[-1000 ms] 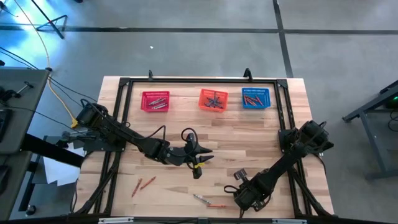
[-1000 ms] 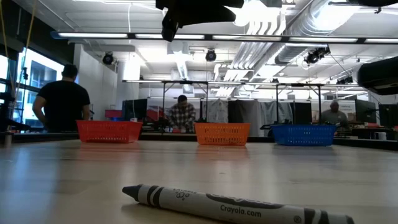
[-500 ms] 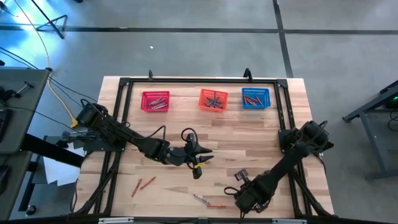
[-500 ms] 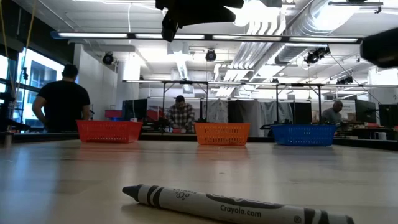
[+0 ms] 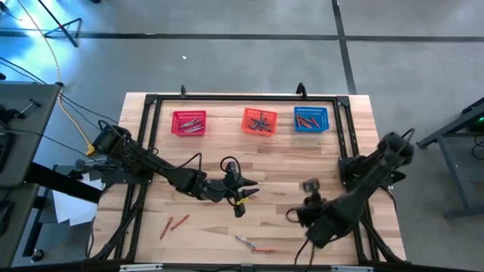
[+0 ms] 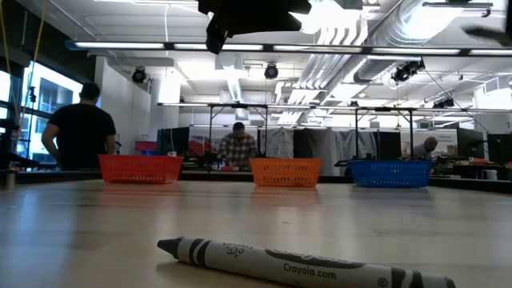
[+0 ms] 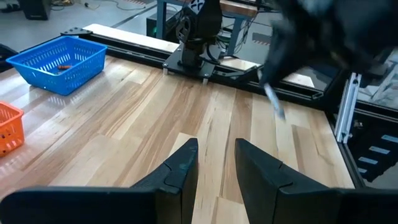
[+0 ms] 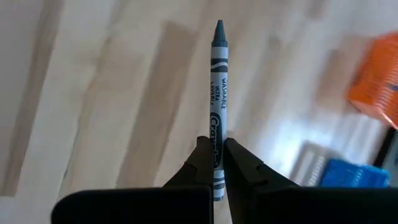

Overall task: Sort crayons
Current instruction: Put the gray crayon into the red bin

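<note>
Baskets (image 5: pixel 261 121) at 12 o'clock hold crayons; strays (image 5: pixel 174 224) remain near 7; right gripper (image 8: pixel 216 163) pinches a grey crayon (image 8: pixel 217 93); left gripper (image 7: pixel 214 163) is part-open, empty.

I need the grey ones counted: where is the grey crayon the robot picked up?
The grey crayon is pinched in the right gripper, lifted above the table's front right area, the blue basket beyond it.
</note>
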